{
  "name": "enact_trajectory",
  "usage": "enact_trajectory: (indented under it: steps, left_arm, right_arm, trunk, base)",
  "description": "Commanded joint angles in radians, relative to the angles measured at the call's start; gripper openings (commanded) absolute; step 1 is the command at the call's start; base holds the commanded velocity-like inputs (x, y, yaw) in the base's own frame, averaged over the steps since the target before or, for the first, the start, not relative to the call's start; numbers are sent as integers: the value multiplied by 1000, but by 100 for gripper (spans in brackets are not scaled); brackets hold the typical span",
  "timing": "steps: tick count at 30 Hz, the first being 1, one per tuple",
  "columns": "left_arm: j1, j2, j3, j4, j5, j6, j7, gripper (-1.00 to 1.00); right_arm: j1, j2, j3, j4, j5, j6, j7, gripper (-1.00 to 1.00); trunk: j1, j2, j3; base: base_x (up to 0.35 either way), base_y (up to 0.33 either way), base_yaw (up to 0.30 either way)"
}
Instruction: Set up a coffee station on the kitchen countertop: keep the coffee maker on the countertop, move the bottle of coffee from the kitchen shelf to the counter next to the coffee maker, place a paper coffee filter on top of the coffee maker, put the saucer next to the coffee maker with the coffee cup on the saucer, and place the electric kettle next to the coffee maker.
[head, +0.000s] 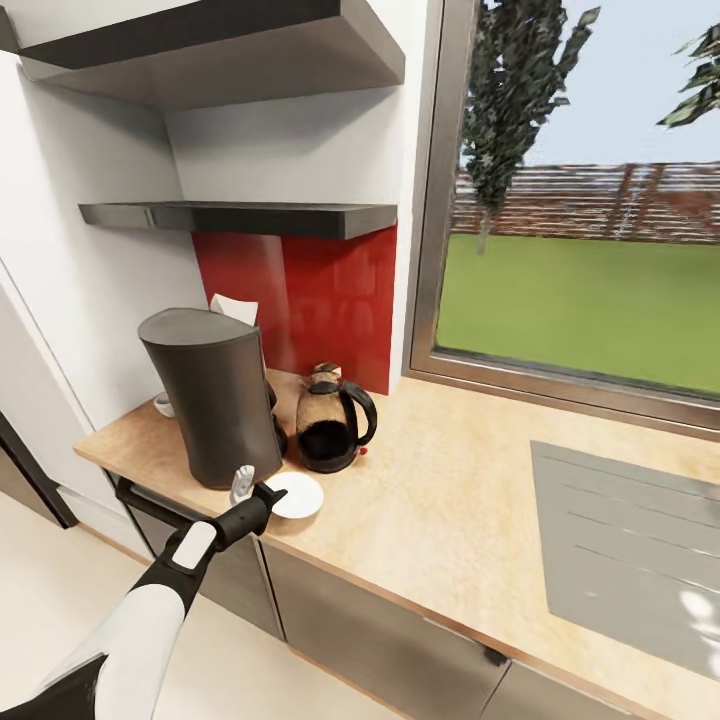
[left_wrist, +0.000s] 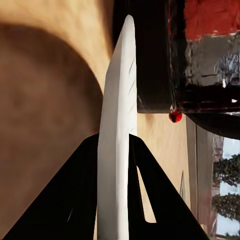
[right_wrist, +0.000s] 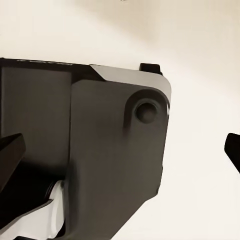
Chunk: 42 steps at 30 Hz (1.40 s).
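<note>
Several parts of the station are seen in place in the head view: the coffee maker (head: 218, 398) stands on the countertop (head: 440, 510), the electric kettle (head: 333, 420) sits just beside it toward the window, and a pale wedge that is taken to be the paper coffee filter (head: 234, 307) shows behind the drum's flat top, though whether it rests on the top cannot be told. The saucer (head: 297, 494) is held just above the worktop in front of the kettle, touching distance from the drum, with the left gripper (head: 248, 489) at its rim. A small white object, probably the coffee cup (head: 163, 404), is seen behind the drum, so it is judged not yet set on the saucer. The kitchen shelf (head: 240, 217) is seen bare, and no bottle of coffee is made out. In the left wrist view, the saucer (left_wrist: 118, 150) is seen edge-on between the two black fingers (left_wrist: 65, 200), which are closed on it. In the right wrist view, dark robot bodywork over pale floor is seen past two well-separated fingertips (right_wrist: 10, 152), so the right gripper is spread with nothing held.
</note>
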<state>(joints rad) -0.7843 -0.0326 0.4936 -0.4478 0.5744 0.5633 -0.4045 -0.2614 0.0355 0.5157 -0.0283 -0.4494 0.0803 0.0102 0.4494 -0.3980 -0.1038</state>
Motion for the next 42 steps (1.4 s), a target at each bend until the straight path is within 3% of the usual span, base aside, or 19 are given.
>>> enact_trajectory:
  steps: [1, 8, 9, 19, 34, 37, 39, 42]
  left_arm:
    - [-1, -3, 7, -1, 1, 7, 1, -100]
    - [-1, -6, 5, -2, 2, 7, 0, -100]
    - [-1, -7, 4, -1, 2, 7, 0, 100]
    - [-1, -6, 5, -2, 1, 8, 1, 100]
    - [0, 7, 9, -3, 9, 20, -3, 100]
    - [28, 24, 11, -5, 11, 25, -10, 100]
    - [75, 60, 10, -13, 12, 32, -41, 100]
    - [131, 111, 4, -16, 6, 41, -144, 100]
  right_arm:
    - [-1, 0, 8, -1, -9, 4, 1, 100]
    - [-1, 0, 9, -1, -9, 4, 1, 100]
    - [-1, 0, 9, -1, -9, 4, 1, 100]
    - [0, 0, 9, -1, -8, 4, 1, 100]
    - [0, 2, 9, -1, -9, 4, 1, 100]
    - [0, 4, 9, -2, -11, 4, 1, 100]
    - [0, 6, 8, -2, -12, 4, 1, 100]
    - [0, 7, 7, -4, -12, 2, 1, 100]
  trunk:
    - [1, -2, -2]
    - [1, -2, -2]
    - [1, -2, -2]
    - [1, -2, -2]
    - [1, -2, -2]
    - [1, -2, -2]
    - [1, -2, -2]
    - [1, -2, -2]
  base:
    - [30, 0, 0]
    - [7, 0, 0]
    - [0, 0, 0]
    - [-19, 17, 0]
    - [-222, 208, 0]
    - [-235, 220, 0]
    - [-195, 183, 0]
    - [-86, 81, 0]
